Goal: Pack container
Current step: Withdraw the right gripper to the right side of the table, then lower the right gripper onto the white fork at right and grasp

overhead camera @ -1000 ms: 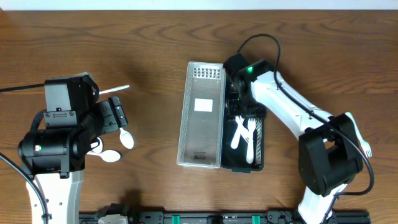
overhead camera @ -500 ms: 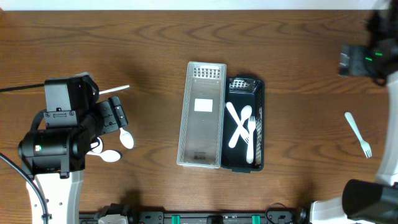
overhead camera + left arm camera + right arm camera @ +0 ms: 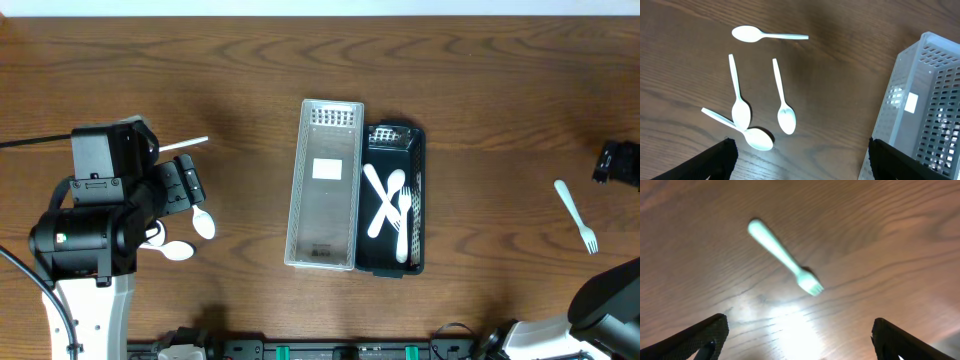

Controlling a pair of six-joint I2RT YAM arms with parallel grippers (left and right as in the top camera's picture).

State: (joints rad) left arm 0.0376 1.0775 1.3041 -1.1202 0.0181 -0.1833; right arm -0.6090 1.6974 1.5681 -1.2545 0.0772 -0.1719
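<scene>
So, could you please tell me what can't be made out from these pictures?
Overhead: spoons partly hidden beneath the left arm; count unclear.
Overhead: right arm cut off by the right edge.
Right wrist: fork blurred; tines uncountable.
Overhead: cutlery in the black tray overlaps, too small to sort.

the dark brown wooden table [image 3: 500, 90] lay under me, its grain running left to right. a black rail [image 3: 340, 351] with green clips sat along its near edge, and a thin black cable [image 3: 30, 143] crossed its left edge.
</scene>
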